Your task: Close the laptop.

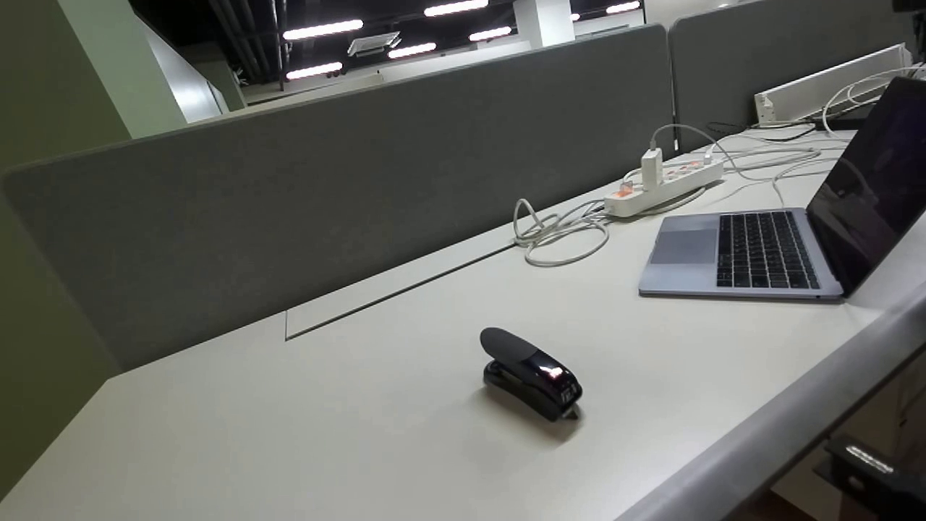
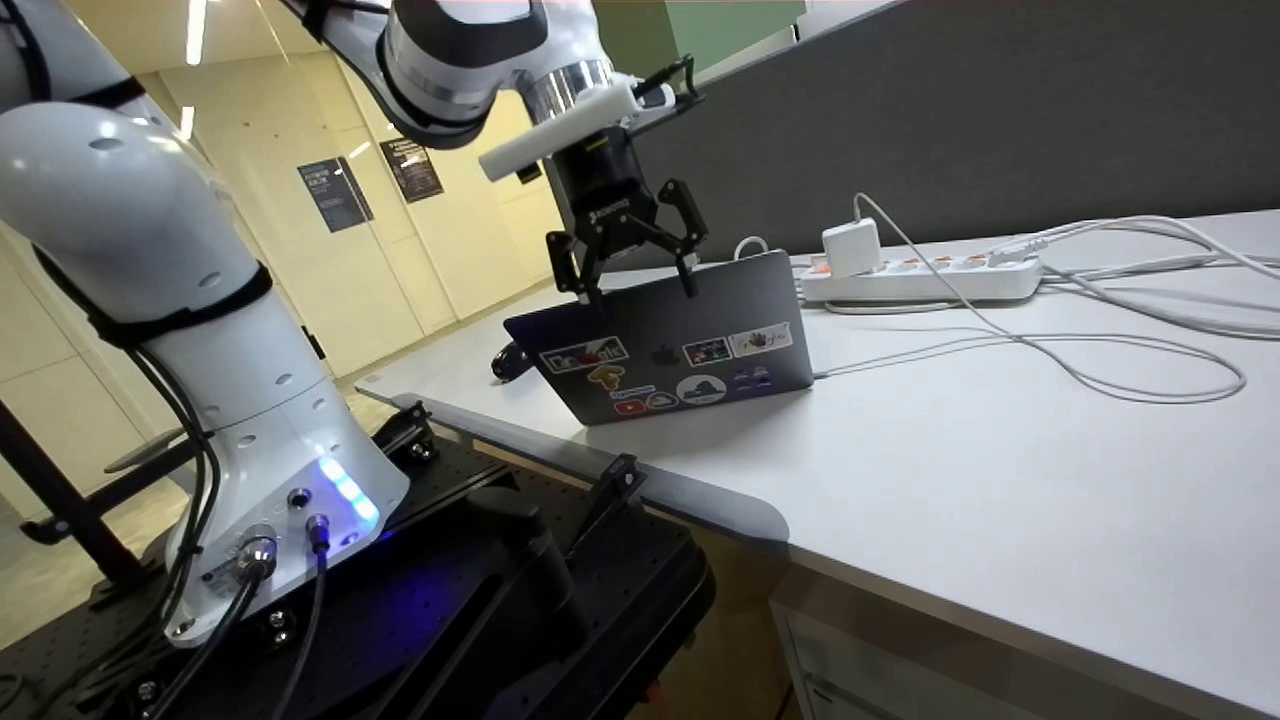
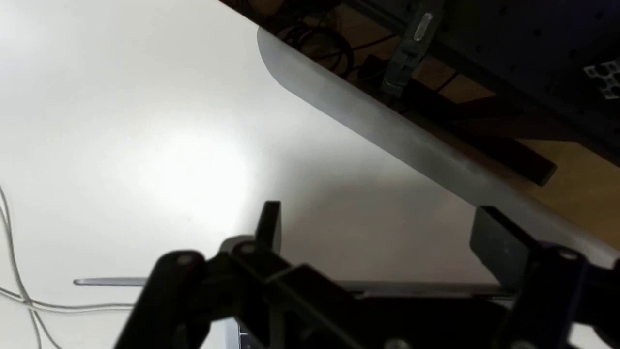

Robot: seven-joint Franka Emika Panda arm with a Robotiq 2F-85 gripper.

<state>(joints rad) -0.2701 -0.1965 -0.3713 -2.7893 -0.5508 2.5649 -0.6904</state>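
The laptop (image 1: 767, 250) stands open on the white table in an exterior view, its keyboard showing and its black screen tilted back. Its grey lid (image 2: 655, 325) with coloured stickers shows from behind in an exterior view. My gripper (image 2: 642, 292) is over the lid's top edge, with its fingers overlapping the upper part of the lid's outer face. I cannot tell whether they touch it. In the wrist view, the gripper (image 3: 375, 215) is open with nothing between its fingers. The lid's edge (image 3: 421, 288) runs just below the fingertips there, and the gripper hides most of the laptop.
A black stapler (image 1: 532, 376) lies on the table beyond the laptop's front. A white power strip (image 1: 665, 189) with plugs and loose cables (image 2: 1130, 380) lies beside the laptop. A grey partition (image 1: 405, 188) borders the table. The table's rounded edge (image 3: 387, 138) lies near the robot base.
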